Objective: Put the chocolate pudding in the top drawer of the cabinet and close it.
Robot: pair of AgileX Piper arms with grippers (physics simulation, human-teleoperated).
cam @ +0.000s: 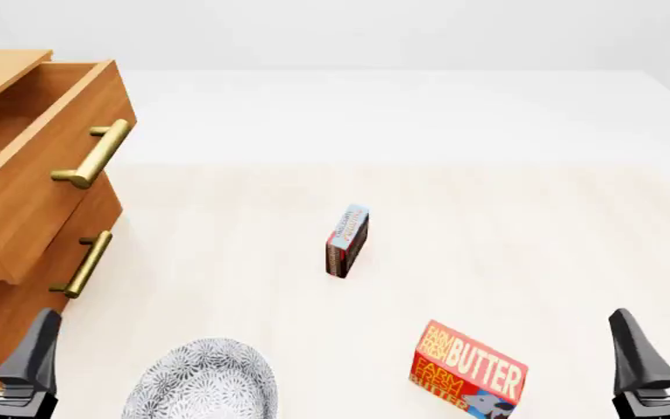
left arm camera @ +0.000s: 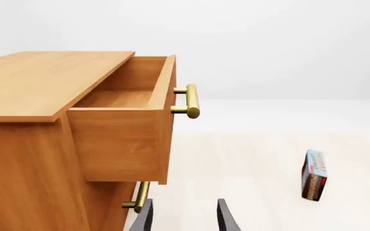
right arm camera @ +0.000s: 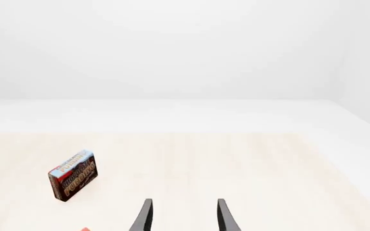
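Fingers [cam: 42, 349] of the left arm and those [right arm camera: 225, 215] of the right stand apart, empty. Only the front and right wrist views show the butter box [cam: 469, 370]; the chocolate pudding [cam: 347, 241] stands on edge mid-surface [cam: 544, 244], well apart from the open top drawer [left arm camera: 124, 139].

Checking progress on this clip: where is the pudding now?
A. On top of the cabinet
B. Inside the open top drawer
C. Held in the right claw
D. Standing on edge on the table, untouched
D: the pudding stands on its edge on the table, apart from both claws, while the top drawer is open and looks empty.
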